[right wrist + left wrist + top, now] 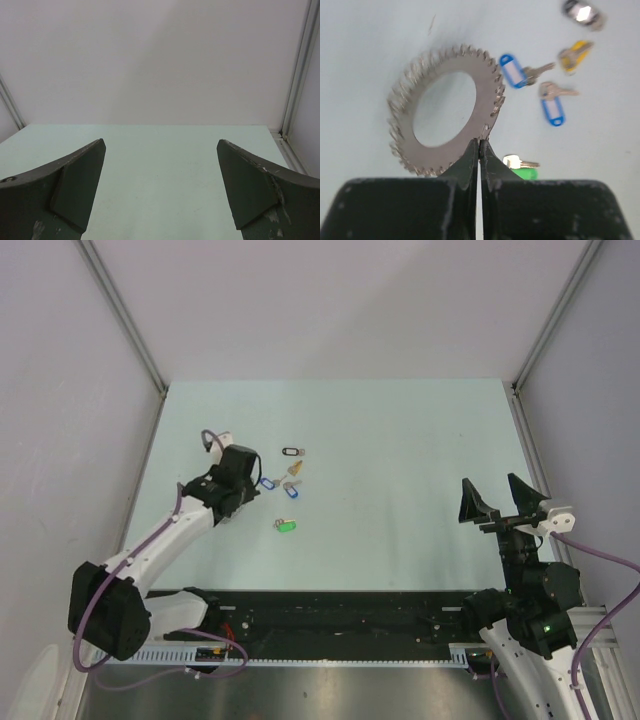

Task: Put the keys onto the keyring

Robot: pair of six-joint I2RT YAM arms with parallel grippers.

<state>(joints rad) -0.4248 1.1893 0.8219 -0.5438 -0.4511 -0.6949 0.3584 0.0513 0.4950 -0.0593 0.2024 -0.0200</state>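
The keyring [485, 100], a large silver toothed ring, stands tilted off the pale green table. My left gripper [480, 142] is shut on its near rim. From above, the left gripper [238, 490] hides the ring. The keys lie just right of it: two with blue tags [511, 70] [552, 107], one yellow [574, 54], one green [525, 172] partly behind my fingers, and one black [292, 451]. My right gripper [497, 498] hovers at the table's right side, far from the keys, and is wide open [160, 142] with nothing between its fingers.
The table [400, 440] is enclosed by white walls at the back and both sides, with metal corner posts [540, 340]. A black rail [340, 625] runs along the near edge between the arm bases.
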